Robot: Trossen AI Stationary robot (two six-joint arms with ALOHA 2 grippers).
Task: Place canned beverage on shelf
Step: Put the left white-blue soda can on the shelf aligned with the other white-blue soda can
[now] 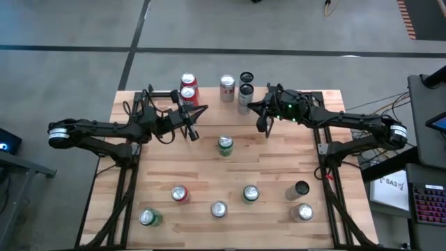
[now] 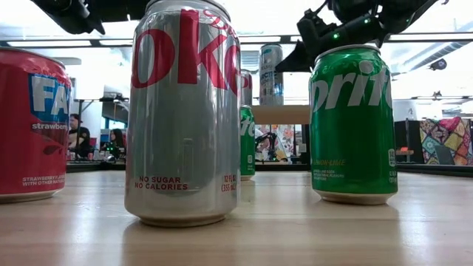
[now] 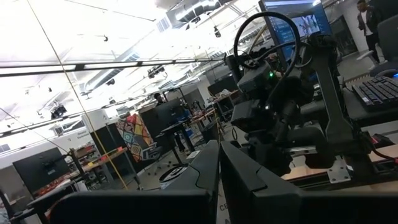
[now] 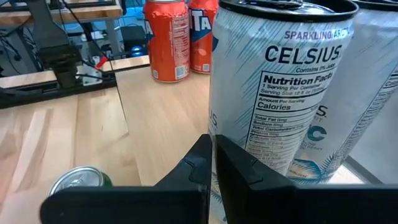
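Counter (image 1: 279, 174): wooden top, cans scattered upright; front half holds seven, well apart, with open room between them. Shelf (image 1: 209, 97): raised board at the far edge; five cans already on it, two red (image 1: 188, 88) at left, silver (image 1: 227, 88) and pale (image 1: 245, 94) at right, probably grouped to leave the middle free. Left gripper (image 1: 193, 132): shut, empty, hanging over the shelf's near edge. Right gripper (image 1: 263, 124): shut, empty, just beside the pale cans. Green can (image 1: 225, 145): nearest candidate, between both arms, clear all round.

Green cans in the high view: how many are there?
3. One green can stands mid-table, a second lower right of it, a third by the table's lower left corner. None seems hidden.
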